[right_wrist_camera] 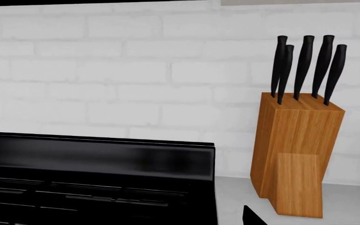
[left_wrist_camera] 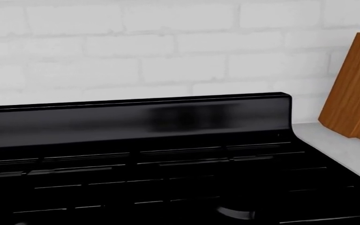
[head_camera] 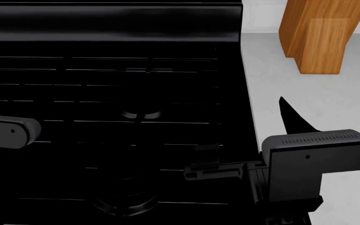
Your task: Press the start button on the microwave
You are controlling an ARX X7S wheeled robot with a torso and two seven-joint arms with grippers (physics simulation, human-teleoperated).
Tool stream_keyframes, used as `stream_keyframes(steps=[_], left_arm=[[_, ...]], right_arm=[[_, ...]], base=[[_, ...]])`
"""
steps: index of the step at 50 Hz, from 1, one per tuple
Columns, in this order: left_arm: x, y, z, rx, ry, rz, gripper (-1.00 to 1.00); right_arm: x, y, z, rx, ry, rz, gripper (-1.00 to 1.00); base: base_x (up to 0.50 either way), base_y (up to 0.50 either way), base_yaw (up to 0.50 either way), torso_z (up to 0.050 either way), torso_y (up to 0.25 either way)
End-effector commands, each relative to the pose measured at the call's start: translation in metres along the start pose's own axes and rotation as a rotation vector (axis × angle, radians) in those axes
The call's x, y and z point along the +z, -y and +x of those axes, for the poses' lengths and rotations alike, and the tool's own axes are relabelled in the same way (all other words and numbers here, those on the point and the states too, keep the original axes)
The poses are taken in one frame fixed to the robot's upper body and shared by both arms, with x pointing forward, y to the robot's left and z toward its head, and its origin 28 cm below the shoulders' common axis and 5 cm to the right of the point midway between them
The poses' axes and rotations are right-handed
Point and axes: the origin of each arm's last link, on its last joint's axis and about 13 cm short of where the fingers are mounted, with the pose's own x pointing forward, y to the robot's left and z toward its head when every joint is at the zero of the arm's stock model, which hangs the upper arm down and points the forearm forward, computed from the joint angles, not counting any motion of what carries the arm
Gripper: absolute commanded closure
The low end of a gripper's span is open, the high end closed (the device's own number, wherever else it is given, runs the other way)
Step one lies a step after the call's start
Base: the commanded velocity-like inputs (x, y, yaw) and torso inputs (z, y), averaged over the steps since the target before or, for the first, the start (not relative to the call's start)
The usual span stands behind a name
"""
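Observation:
The microwave and its start button are out of view in all three views. Of my right gripper, the grey housing shows, with one black fingertip [head_camera: 294,117] over the grey counter just right of the black stove [head_camera: 111,70]. The same fingertip [right_wrist_camera: 252,217] shows in the right wrist view. The other finger is lost against the black stove, so I cannot tell how the jaws stand. My left arm's grey housing [head_camera: 8,132] is over the stove's left side. Its fingers do not stand out against the black grates [left_wrist_camera: 136,183].
A wooden knife block [right_wrist_camera: 296,154] with several black-handled knives stands on the grey counter [head_camera: 318,93] right of the stove, against a white brick wall [right_wrist_camera: 136,70]. The stove's raised back panel [left_wrist_camera: 136,117] runs along the wall. The block also shows in the head view [head_camera: 320,28].

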Motion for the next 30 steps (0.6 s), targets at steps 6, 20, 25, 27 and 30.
stream_keyframes(steps=[6, 20, 25, 27, 30], left_arm=[[0.001, 0.000, -0.001, -0.008, 0.010, -0.010, -1.00], [-0.001, 0.000, 0.000, -0.004, 0.007, 0.008, -1.00], [-0.002, 0.000, 0.001, -0.005, 0.006, 0.005, -1.00], [-0.002, 0.000, 0.001, -0.005, 0.005, 0.003, -1.00], [-0.002, 0.000, 0.001, -0.006, 0.003, 0.002, -1.00]], right_arm=[[-0.001, 0.000, -0.002, -0.001, 0.000, 0.001, -1.00], [0.022, -0.002, -0.006, -0.039, 0.093, -0.033, -1.00], [0.060, -0.007, -0.006, -0.067, 0.252, -0.157, -1.00], [0.071, -0.008, -0.006, -0.080, 0.309, -0.209, -1.00], [0.084, -0.010, -0.005, -0.118, 0.428, -0.184, -1.00]], base=[[0.00, 0.00, 0.00, 0.000, 0.000], [0.00, 0.00, 0.00, 0.000, 0.000], [0.00, 0.00, 0.00, 0.000, 0.000], [0.00, 0.00, 0.00, 0.000, 0.000], [0.00, 0.00, 0.00, 0.000, 0.000]])
